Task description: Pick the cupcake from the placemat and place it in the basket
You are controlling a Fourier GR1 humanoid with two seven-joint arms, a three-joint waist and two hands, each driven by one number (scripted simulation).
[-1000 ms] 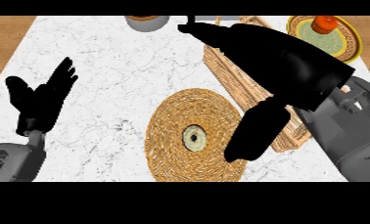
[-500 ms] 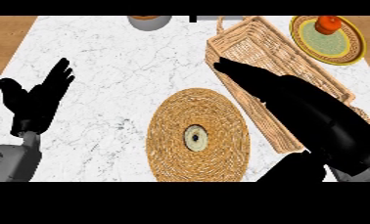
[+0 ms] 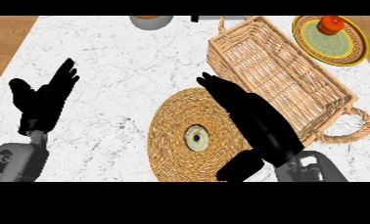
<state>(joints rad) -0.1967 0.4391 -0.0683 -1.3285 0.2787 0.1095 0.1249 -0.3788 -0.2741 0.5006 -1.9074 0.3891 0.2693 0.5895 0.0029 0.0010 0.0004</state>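
Head view shows the right robot hand (image 3: 253, 120), fingers straight, over the placemat (image 3: 177, 157) beside the cupcake (image 3: 196, 138), ungrasped; next it likely must curl round it.

Marble counter (image 3: 123, 61): placemat (image 3: 180, 115), basket (image 3: 278, 71), plate (image 3: 354, 52)

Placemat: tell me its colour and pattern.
Golden-tan woven spiral placemat, shown in the head view.

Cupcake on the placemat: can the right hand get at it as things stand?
Probably yes. The right hand is open over the placemat, beside the cupcake, with nothing between them.
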